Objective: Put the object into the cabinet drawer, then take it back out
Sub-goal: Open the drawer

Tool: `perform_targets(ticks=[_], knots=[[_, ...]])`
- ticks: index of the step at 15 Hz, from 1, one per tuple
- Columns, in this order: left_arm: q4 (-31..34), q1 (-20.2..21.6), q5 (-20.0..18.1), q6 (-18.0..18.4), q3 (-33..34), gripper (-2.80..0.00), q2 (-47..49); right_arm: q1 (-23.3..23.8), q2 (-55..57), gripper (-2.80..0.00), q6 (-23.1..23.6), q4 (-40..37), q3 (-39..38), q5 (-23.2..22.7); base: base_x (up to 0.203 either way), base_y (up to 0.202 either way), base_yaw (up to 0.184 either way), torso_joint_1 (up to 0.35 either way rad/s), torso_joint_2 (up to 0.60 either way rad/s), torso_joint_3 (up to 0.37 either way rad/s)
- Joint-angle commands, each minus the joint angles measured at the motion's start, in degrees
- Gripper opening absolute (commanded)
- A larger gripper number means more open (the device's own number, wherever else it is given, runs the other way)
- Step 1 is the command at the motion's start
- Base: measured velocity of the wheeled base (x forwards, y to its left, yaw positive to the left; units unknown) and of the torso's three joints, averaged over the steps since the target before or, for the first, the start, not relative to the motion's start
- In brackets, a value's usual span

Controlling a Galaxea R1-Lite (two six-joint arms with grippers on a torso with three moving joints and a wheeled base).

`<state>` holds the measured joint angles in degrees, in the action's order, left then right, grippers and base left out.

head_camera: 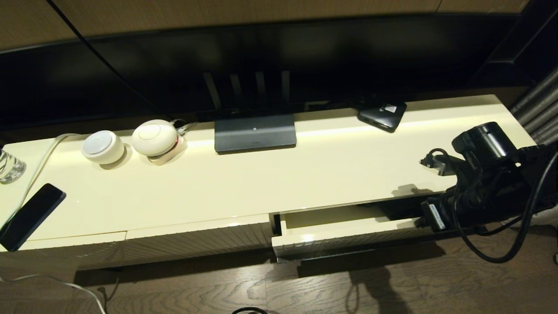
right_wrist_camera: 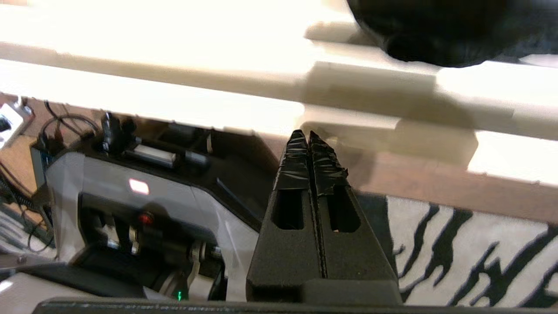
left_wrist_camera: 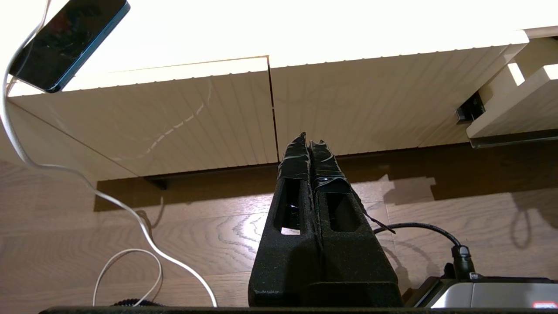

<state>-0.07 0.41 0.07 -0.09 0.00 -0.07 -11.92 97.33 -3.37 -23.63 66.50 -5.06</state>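
The cabinet drawer (head_camera: pixel 331 233) stands partly pulled out under the cream top, its ribbed front (left_wrist_camera: pixel 514 109) toward me. A black mass, apparently the umbrella (head_camera: pixel 399 209), fills the drawer's right end and is mostly hidden by my right arm (head_camera: pixel 479 187). In the right wrist view it shows as a dark bulk (right_wrist_camera: pixel 436 30) above the cream ledges. My right gripper (right_wrist_camera: pixel 309 133) is shut and empty, close to the drawer's front edge and apart from the umbrella. My left gripper (left_wrist_camera: pixel 307 137) is shut and empty, low before the ribbed panels left of the drawer.
On the cabinet top stand a flat black phone (head_camera: pixel 30 216), two white round devices (head_camera: pixel 102 147), a dark router, a small black box with a white label (head_camera: pixel 382 114) and a glass (head_camera: pixel 9 165). A white cable (left_wrist_camera: pixel 130 218) trails over the wood floor. A zebra rug (right_wrist_camera: pixel 471 253) lies at the right.
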Motion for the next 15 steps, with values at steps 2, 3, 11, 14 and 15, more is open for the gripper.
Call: perform_targets(ticks=[2,3,11,14,15], knots=[[-0.01,0.02,0.01,0.0,0.18,-2.8,0.07,-0.12,0.09,-2.8,0.12,1.74,0.04,0.05,0.0,0.0,0.0,0.0,0.0,0.0],[-0.01,0.02,0.01,0.0,0.18,-2.8,0.07,-0.12,-0.21,-2.8,0.21,1.74,0.12,0.05,0.0,0.0,0.0,0.0,0.0,0.0],[-0.01,0.02,0.01,0.0,0.18,-2.8,0.07,-0.12,0.58,-2.8,0.39,8.42,-1.99,1.1,0.0,0.0,0.0,0.0,0.0,0.0],[-0.01,0.02,0.01,0.0,0.18,-2.8,0.07,-0.2,1.02,-2.8,0.73,11.94,-4.12,1.72,0.0,0.0,0.0,0.0,0.0,0.0],[-0.01,0.02,0.01,0.0,0.18,-2.8,0.07,-0.54,1.49,-2.8,0.8,15.21,-5.81,2.7,0.0,0.0,0.0,0.0,0.0,0.0]])
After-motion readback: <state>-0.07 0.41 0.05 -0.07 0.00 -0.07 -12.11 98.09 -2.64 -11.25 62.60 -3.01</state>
